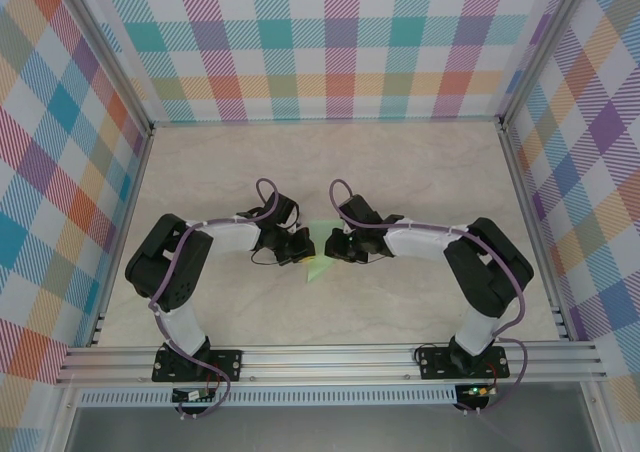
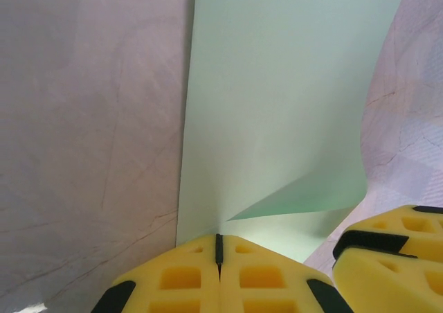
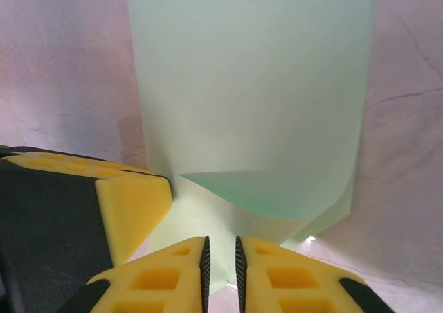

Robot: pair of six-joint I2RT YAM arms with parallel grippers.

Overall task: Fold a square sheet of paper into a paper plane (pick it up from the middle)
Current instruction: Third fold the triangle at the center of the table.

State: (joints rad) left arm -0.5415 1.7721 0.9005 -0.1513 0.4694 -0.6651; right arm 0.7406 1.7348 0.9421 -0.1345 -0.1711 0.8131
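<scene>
Sheet: the pale green sheet [image 2: 277, 105] lies at the middle of the tabletop [image 1: 400, 172], between my two pincers. In the top view a corner pokes out toward 6 o'clock.
Left pincer: the left pincer [image 2: 219, 257] sits on the sheet's 9 o'clock side, fingers pressed together. The sheet's near edge runs into their seam, so I read it as pinching the sheet.
Right pincer: the right pincer [image 3: 221, 264] sits on the 3 o'clock side, fingers a narrow slit apart. Green shows in the slit, but I judge there is no real grip there.
Flap: a loose flap [image 3: 277, 195] curls up at the near end, rounded rather than pressed flat.
Handling: I expect it to be very light, thin and limp. It should spring back until creased hard, skate on the smooth tabletop, and crumple or tear if my pincers pull against each other.
Hold: I would nip it shallowly at an edge near the fold line, with one pincer pinning it while the other works.
</scene>
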